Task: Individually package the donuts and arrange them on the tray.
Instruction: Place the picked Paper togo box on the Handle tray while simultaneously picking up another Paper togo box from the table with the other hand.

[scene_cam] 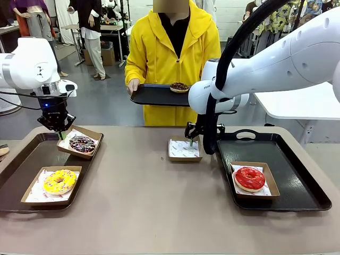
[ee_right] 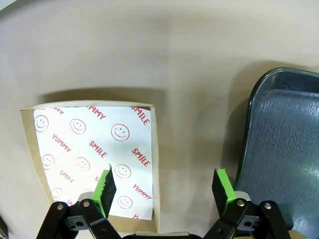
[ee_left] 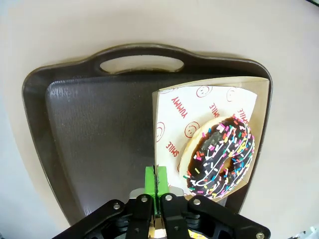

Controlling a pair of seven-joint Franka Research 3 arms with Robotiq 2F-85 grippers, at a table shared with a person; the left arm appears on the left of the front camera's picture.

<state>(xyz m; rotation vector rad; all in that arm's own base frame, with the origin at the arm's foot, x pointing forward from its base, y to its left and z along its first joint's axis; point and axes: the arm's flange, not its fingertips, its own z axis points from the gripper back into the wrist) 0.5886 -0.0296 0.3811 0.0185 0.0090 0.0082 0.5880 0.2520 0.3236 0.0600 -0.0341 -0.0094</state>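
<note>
Two boxed donuts lie nearest you: yellow donut (scene_cam: 59, 181) on the left tray (scene_cam: 16, 175), red donut (scene_cam: 249, 178) on the right tray (scene_cam: 297, 175), both flat, holes upward, no long axis. Left gripper (ee_left: 156, 183), fingers pressed together, pinches the chocolate donut's box (ee_left: 209, 99) by its rim; it could tip. Right gripper (ee_right: 164, 186), spread, straddles the empty box (ee_right: 92, 159) wall. Beyond, the person's tray (scene_cam: 156, 95) carries another chocolate donut (scene_cam: 179, 86)
</note>
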